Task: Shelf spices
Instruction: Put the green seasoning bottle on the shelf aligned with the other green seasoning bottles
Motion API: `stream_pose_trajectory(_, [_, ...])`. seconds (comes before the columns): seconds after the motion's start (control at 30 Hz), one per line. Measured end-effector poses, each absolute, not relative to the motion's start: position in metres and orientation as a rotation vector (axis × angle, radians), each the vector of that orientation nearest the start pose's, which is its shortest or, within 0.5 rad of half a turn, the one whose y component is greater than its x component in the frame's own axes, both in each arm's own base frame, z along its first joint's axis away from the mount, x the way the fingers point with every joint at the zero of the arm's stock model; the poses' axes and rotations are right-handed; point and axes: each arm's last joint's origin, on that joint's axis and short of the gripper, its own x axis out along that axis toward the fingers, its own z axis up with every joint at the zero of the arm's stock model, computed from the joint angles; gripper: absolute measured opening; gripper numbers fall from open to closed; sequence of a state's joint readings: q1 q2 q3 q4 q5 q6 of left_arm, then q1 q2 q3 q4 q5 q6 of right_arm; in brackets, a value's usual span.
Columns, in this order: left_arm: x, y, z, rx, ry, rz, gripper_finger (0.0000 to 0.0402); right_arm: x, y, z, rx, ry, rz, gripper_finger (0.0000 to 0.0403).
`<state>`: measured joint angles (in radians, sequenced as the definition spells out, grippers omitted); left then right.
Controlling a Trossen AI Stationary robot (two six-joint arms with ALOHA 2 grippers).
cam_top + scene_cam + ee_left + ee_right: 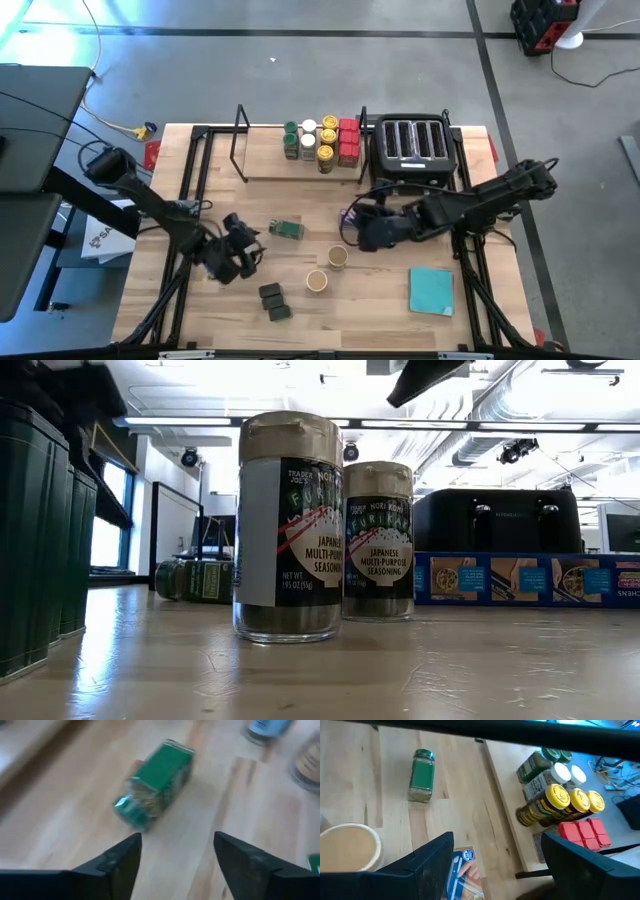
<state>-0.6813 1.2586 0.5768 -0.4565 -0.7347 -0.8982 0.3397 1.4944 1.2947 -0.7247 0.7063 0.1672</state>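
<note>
Left end effector (243,243): above the table's left-centre, just left of the green jar; fingers (117,862) spread apart, nothing between them.
Right end effector (362,226): in front of the toaster, over the blue box; fingers (432,855) wide apart, holding nothing.
Green jar (286,229): lying on its side on the table, between the two end effectors, touching neither; green lid (423,754) and green label visible in the right wrist view.
Tan-lid jars: two upright on the table, one (337,257) just below the right end effector, the other (316,281) nearer the front edge; the low view shows both labelled as Japanese seasoning, standing close together.
Dark tins (274,301): three at the front of the table, lined up front to back, left of the tan-lid jars.
Shelf (262,165): at the back of the table, left of the toaster; board's left third bare.
Shelved spices: clustered at the shelf's right end; green-lid jars (291,139), white-lid jars (309,128), yellow-lid jars (327,137), red tins (348,141) furthest right.
Toaster (412,146): back right, just beside the shelf.
Blue box (461,872): beneath the right end effector, partly hidden.
Teal pad (431,290): front right, well apart from the jars.
Table (380,310): pale wood.
</note>
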Motion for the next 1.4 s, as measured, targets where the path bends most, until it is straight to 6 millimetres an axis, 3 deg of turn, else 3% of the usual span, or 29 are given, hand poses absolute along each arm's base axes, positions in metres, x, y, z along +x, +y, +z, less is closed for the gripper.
stream_pose_trajectory(0.13, [0.17, -0.09, 0.148, -0.096, 0.792, 0.28, 0.0268, 0.293, 0.093, 0.304, -0.292, 0.762, -0.39, 0.0296])
stream_pose_trajectory(0.4, [0.152, -0.054, 0.112, 0.066, 0.837, 0.248, 0.0279, 0.289, 0.093, 0.301, -0.208, 0.769, -0.446, 0.0296])
stream_pose_trajectory(0.73, [0.156, -0.026, 0.101, 0.046, 0.648, 0.177, 0.0287, 0.288, 0.092, 0.301, -0.139, 0.749, -0.498, 0.0296])
stream_pose_trajectory(1.4, [0.17, -0.023, 0.09, 0.084, 0.59, 0.078, 0.0287, 0.288, 0.093, 0.301, -0.125, 0.748, -0.495, 0.0296])
